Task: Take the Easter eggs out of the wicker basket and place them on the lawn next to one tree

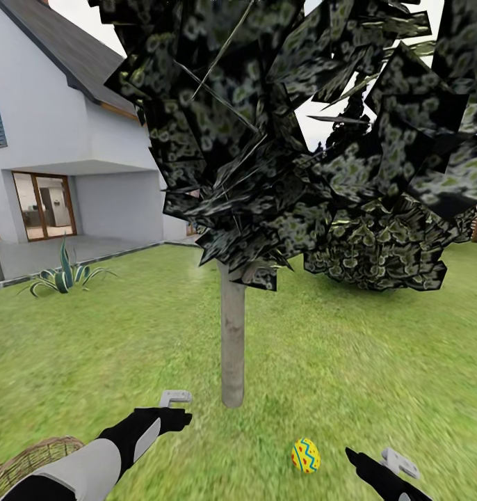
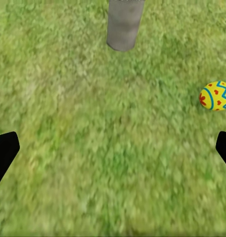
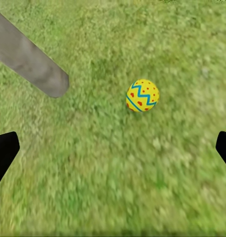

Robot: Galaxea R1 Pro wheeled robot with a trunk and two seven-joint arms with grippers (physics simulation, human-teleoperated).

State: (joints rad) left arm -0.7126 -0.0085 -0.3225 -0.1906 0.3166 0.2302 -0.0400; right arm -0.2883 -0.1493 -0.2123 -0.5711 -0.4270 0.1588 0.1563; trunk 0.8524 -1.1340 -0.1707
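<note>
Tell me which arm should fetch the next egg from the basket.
Left, probably. The wicker basket sits at the head view's lower left, right beside the left gripper, whose jaws are open and empty. The right gripper, also open, hangs on the far side, past the egg lying near the tree.

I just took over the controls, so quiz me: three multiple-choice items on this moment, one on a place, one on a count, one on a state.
1. Where is the egg?
A. in the basket
B. on the lawn near the trunk
C. in the right gripper

2. How many eggs lie on the grass in view?
A. one
B. two
C. three

3. How are the two grippers?
A. both open, empty
B. left shut on an egg
C. both shut

Answers: 1 B, it rests on the lawn a little right of the trunk. 2 A, a single egg shows. 3 A, in both wrist views the fingertips stand wide apart over bare grass.
</note>
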